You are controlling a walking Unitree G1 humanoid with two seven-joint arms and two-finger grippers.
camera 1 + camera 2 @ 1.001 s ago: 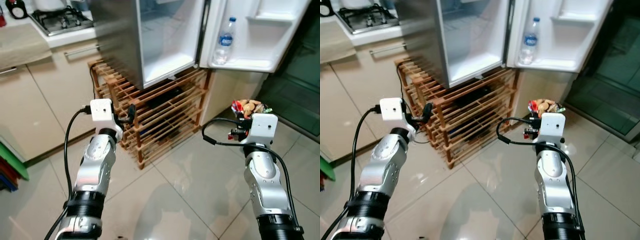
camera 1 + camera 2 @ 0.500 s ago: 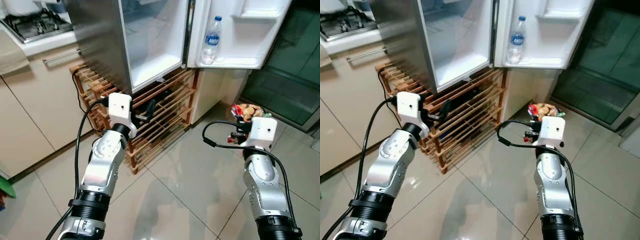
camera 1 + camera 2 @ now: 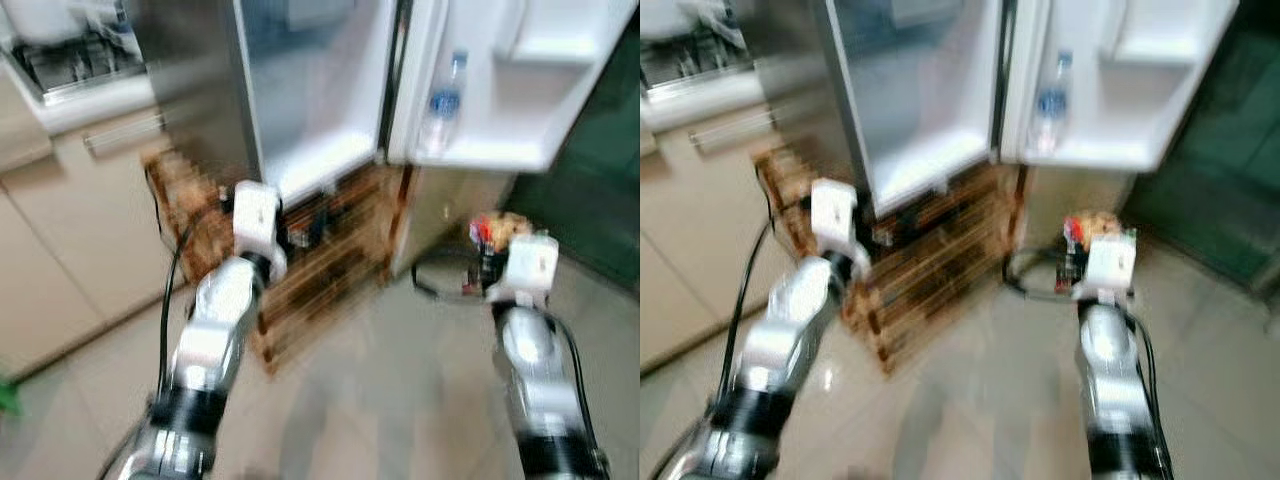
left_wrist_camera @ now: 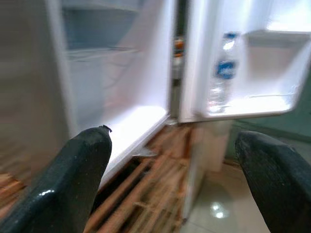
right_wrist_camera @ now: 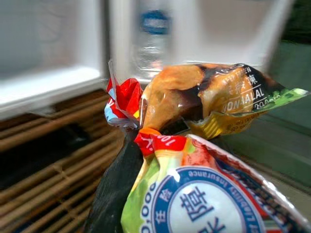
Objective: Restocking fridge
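my right gripper point(image 5: 146, 160) has its jaws clamped on a snack packet point(image 5: 204, 204). my left gripper point(image 4: 175, 170) jaws gape wide, facing the open fridge point(image 4: 121, 87), a water bottle point(image 4: 221, 73) in its door ahead.

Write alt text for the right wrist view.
The right gripper holds a colourful food packet toward the open fridge, blurred beyond. A water bottle stands in the door shelf, and a wooden rack sits under the fridge.
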